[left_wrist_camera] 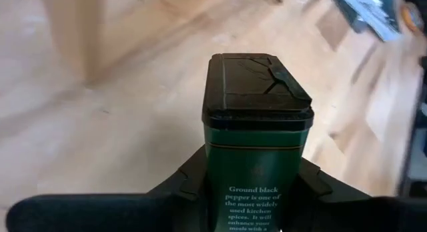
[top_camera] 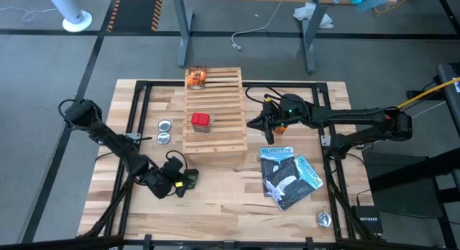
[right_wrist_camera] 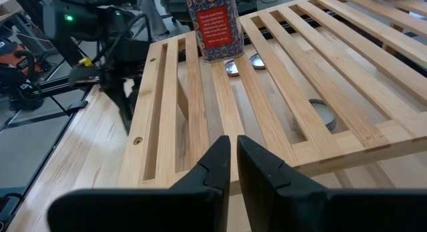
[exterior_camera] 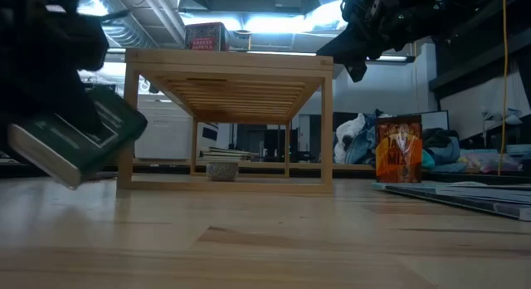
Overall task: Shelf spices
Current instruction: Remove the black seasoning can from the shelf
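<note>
A dark green rectangular pepper tin (left_wrist_camera: 257, 135) is pinched tilted in the left gripper (top_camera: 175, 179), off the table, with the slatted wooden shelf (top_camera: 215, 146) ahead. A slip is likely if swung fast. The right gripper (right_wrist_camera: 231, 167), pressed together, hovers beside the shelf.

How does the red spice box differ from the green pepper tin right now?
The red spice box stands upright on top of the slatted wooden shelf; the green pepper tin is off the shelf, tilted above the tabletop. The red box is free of both arms, while the tin is held in the left claw. Both are small rectangular spice containers.
</note>
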`<state>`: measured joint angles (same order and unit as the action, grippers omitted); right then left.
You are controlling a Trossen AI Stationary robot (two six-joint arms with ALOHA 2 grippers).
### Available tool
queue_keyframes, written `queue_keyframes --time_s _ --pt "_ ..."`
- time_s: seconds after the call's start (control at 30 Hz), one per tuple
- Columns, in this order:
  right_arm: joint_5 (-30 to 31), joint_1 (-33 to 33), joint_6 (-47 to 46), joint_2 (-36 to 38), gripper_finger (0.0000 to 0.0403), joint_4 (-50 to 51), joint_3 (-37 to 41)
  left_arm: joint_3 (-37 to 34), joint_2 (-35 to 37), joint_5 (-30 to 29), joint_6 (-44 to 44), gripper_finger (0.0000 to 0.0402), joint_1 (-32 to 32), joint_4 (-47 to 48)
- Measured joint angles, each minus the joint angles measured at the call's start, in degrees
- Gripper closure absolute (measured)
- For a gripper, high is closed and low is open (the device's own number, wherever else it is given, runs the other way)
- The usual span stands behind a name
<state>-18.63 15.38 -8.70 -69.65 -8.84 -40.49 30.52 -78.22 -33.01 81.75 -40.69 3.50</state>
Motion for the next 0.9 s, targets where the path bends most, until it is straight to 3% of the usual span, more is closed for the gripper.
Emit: queue_keyframes --time_s 0.37,0.57,0.7,0.9 --pt "0.0 0.0 0.0 0.0 0.037 0.0 0.0 2.0 -5.5 0.0 -17.4 0.03 -1.5 -15.0" --pt "0.0 0.0 0.0 0.0 0.037 0.0 0.0 2.1 -11.1 2.5 -17.7 0.03 -0.1 -20.8" --pt "0.0 0.0 0.0 0.0 0.037 0.0 0.0 2.2 -12.5 7.1 -17.7 0.03 1.6 -23.3" --pt "0.0 0.0 0.0 0.0 0.037 0.0 0.0 2.2 -12.8 8.3 -18.9 0.03 2.3 -23.9"
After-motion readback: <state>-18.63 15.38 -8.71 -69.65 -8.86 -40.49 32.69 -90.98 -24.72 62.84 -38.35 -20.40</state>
